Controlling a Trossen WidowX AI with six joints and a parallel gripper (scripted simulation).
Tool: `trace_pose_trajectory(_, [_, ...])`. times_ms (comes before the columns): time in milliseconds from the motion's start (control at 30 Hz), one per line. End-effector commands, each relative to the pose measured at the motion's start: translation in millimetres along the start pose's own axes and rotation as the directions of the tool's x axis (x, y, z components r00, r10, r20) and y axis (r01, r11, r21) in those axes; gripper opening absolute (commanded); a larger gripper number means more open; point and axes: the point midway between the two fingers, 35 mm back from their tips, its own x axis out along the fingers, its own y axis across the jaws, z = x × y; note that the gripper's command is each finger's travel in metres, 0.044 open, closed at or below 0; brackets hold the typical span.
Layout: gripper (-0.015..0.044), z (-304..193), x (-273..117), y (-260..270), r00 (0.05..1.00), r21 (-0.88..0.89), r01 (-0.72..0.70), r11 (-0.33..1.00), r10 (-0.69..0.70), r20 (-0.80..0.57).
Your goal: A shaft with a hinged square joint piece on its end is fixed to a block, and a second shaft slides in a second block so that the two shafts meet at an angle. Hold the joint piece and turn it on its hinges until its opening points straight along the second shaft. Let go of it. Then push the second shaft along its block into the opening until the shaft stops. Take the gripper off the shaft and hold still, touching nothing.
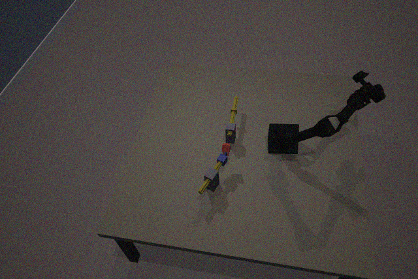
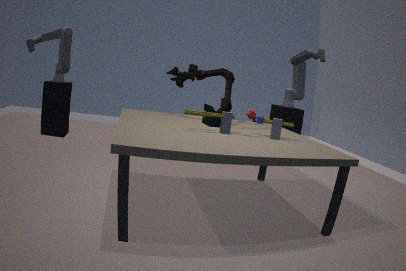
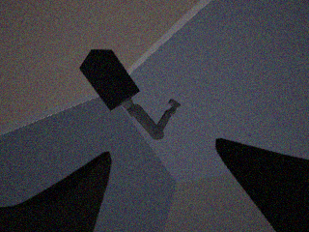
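The red square joint piece [image 1: 226, 147] [image 2: 251, 114] sits tilted upward beside a blue piece [image 1: 221, 159] [image 2: 259, 120] on the end of the first yellow shaft [image 1: 203, 187] [image 2: 288, 124]. That shaft runs through a grey block [image 1: 213, 183] [image 2: 276, 130]. The second yellow shaft [image 1: 235, 102] [image 2: 213, 115], with a small collar, passes through the other grey block [image 1: 230, 138] [image 2: 225, 124]. Its near end stands apart from the joint piece. Where the red opening points exactly is too small to tell. My gripper [image 2: 169, 75] [image 3: 164, 150] is open and empty, raised well away from both shafts.
My arm's black base [image 1: 283, 138] stands on the table [image 1: 151, 201] [image 2: 163, 139] beside the blocks. Two grey arms on black pedestals [image 2: 55, 108] [image 2: 296, 115] stand beyond the table; one pedestal [image 3: 109, 77] shows in the wrist view.
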Motion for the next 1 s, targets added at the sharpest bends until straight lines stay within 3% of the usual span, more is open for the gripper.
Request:
trace_pose_trajectory(0, [0.044, -2, -3, -31, 0.998, -0.122, 0.061, 0.991, -0.059, 0.021])
trace_pose_trajectory(467, [0.044, -2, -20, -117, 0.973, -0.506, 0.226, 0.833, -0.216, 0.078])
trace_pose_trajectory(967, [0.044, 14, -56, -218, 0.901, -0.81, 0.379, 0.447, -0.377, 0.213])
